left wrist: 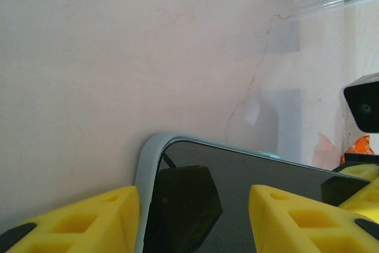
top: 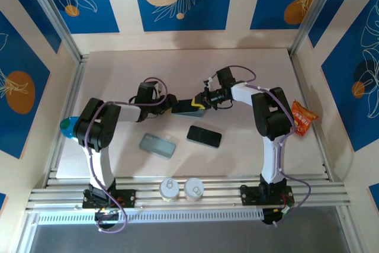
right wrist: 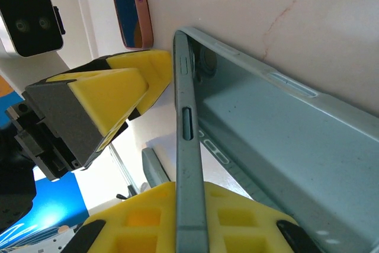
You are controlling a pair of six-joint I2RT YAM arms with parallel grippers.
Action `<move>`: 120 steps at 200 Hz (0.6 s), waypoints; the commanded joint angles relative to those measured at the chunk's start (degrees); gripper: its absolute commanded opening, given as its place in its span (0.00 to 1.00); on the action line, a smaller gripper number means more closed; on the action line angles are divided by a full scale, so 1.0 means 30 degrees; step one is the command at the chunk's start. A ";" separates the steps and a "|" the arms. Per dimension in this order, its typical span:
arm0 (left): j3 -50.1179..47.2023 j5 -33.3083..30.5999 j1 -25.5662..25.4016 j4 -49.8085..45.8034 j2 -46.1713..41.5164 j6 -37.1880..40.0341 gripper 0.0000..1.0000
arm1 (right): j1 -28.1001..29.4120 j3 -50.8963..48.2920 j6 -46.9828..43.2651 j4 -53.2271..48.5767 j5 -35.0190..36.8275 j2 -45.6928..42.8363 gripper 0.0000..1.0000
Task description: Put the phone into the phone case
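phone case, pale teal, sits mid-table where both arms meet. right gripper is clamped tight on the phone, one pad on its screen and one on its back. in the left wrist view a dark glossy phone face sits inside its own rim at one corner; it's not seated in the case. left gripper jaws stand apart, not clamped on anything: one finger is against the phone's corner edge, the other is in front of the screen.

clutter: a second black phone and a grey-teal spare case lie flat, apart from each other, just on the near side of the grippers. two white round containers sit on the near rail. orange snack packet is beside the right arm. teal-blue item is partly hidden behind the left arm.
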 commanded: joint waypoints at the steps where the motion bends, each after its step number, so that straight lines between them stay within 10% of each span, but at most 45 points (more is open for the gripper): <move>1: 0.0697 -0.1509 -0.0053 -0.0688 0.0468 0.0552 0.52 | 0.0168 0.0073 -0.0327 -0.0915 0.0258 0.0602 0.00; 120: 0.0963 -0.1318 -0.0583 -0.0209 0.1052 0.0014 0.52 | 0.0258 0.0168 -0.0014 -0.0547 0.0258 0.1158 0.00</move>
